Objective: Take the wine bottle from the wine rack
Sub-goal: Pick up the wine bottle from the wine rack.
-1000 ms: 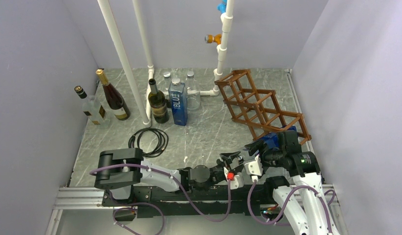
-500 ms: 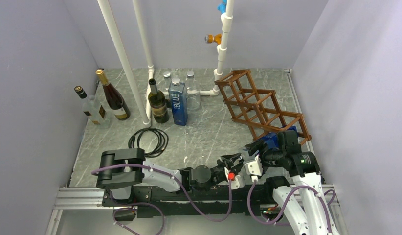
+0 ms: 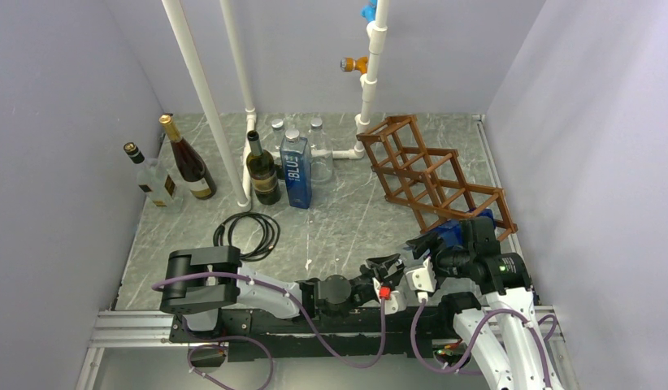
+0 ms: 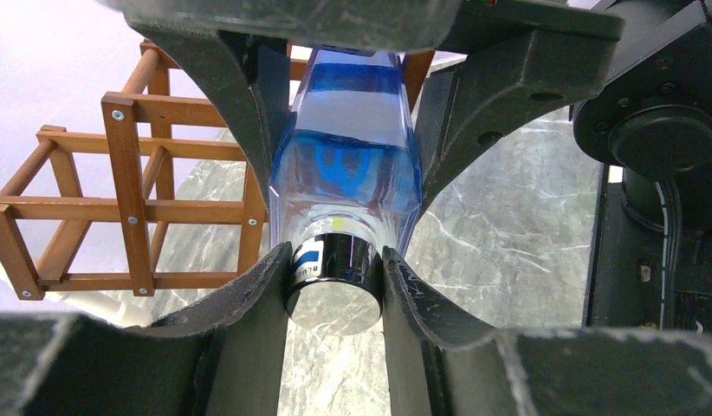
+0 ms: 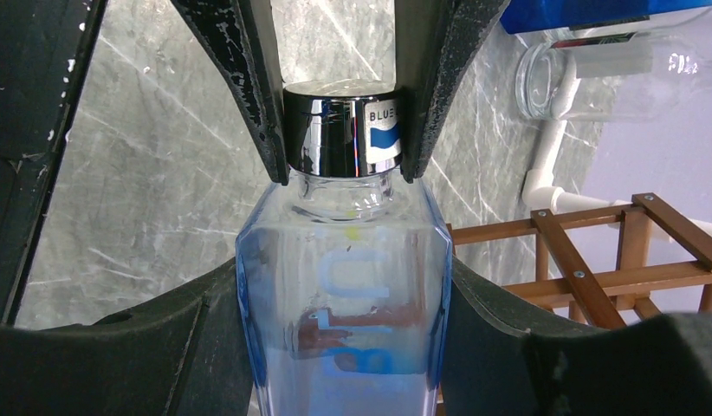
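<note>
The wine bottle (image 4: 346,165) was held above the bench (image 3: 339,219) at the wine rack's (image 3: 432,175) near end.
The left claw (image 4: 335,277) pinched its silver cap (image 5: 339,130); the right claw (image 5: 344,290) clamped its blue body.

At lower left, the left arm's (image 3: 202,272) big elbow block has edged slightly right, toward the left gripper (image 4: 335,282).

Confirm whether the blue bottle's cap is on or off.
On. The chrome cap sits on the neck of the blue bottle, and the left gripper has its jaws shut on that cap.
</note>
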You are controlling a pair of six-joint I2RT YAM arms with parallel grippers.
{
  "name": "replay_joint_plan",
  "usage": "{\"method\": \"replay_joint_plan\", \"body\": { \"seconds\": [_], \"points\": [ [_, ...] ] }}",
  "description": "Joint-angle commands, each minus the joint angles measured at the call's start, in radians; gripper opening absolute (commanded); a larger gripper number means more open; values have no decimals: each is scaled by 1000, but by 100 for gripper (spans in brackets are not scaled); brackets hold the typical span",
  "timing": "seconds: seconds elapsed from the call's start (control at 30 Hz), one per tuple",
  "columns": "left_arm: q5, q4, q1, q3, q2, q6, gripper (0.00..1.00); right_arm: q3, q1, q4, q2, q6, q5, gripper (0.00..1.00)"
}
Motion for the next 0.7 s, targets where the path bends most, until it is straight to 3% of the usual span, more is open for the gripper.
{"method": "replay_joint_plan", "body": {
  "seconds": [0.0, 0.3, 0.67],
  "points": [
    [-51, 95, -5, -6, -40, -16, 0, -20, 10, -15, -5, 22, -41, 63],
    [-67, 128, -5, -33, -57, -29, 0, -23, 9, -35, -10, 29, -11, 83],
    [-65, 153, -5, -83, -95, -55, 0, -6, 7, 23, -30, 136, 82, 95]
  ]
}}
